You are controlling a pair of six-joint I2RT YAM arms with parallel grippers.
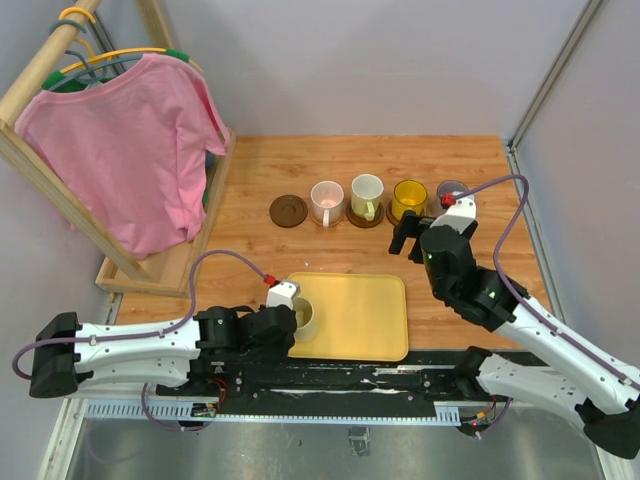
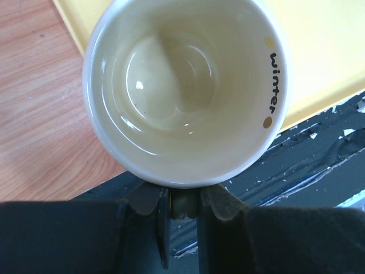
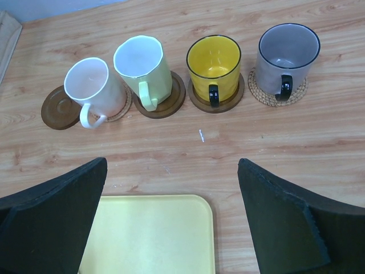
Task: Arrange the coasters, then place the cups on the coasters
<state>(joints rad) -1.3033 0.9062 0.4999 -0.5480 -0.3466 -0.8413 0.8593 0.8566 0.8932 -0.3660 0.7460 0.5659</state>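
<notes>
Left wrist view: left gripper pinches the handle of the cream cup; right gripper gapes wide. This last cup likely needs carrying to the 1 bare coaster.

Obscured items on my feeds
Cream cup: rim cropped by the left wrist view's top edge, handle mostly buried between the fingers of the left gripper. Grey cup: partly covered by the right arm from above. Yellow tray: cropped at the right wrist view's bottom edge.

Grey walls, wooden table, wooden clothes rack
</notes>
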